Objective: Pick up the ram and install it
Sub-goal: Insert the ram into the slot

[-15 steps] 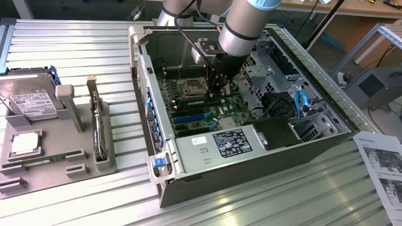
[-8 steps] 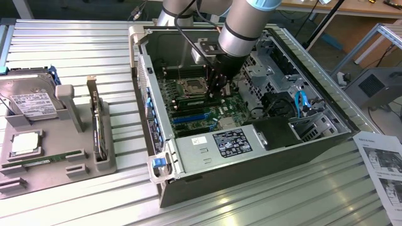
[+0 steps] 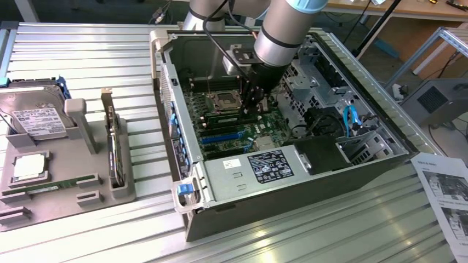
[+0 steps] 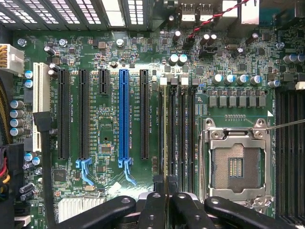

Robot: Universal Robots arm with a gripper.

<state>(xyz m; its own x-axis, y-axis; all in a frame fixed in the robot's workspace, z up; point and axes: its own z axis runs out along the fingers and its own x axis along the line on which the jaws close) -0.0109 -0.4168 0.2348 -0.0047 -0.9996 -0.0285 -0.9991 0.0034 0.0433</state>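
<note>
**Gripper pinched on the ram at the memory slots**

Exterior view. Reaching down into an open computer case (image 3: 292, 203) of grey sheet metal, laid on its side on a table (image 3: 87, 49) of ribbed, brushed aluminium slats. Black gripper (image 3: 252, 107) low over the glossy green motherboard (image 3: 256, 131), just beside the square metal processor socket (image 3: 221, 100). Under the tool, the ram (image 3: 223, 116): a thin, narrow green strip running away from the fingers along the black slots. Well apart from the gripper, toward the exterior view's left, a matte grey moulded tray (image 3: 44, 205) with a second green stick (image 3: 55, 186), a square silver chip (image 3: 28, 167) and a boxy hard drive (image 3: 33, 118). Printed paper sheet (image 3: 446, 192) on the slats at the exterior view's right. A wooden bench beyond.

Wrist view. Rounded black fingers (image 4: 155, 210) pressed together, pinching the ram (image 4: 165, 138), seen edge-on as a pale hairline along a memory slot. Ahead of the gripper (image 4: 167, 193), one bright blue plastic slot (image 4: 124, 114) among long black ones, plus silver-topped capacitors.
</note>
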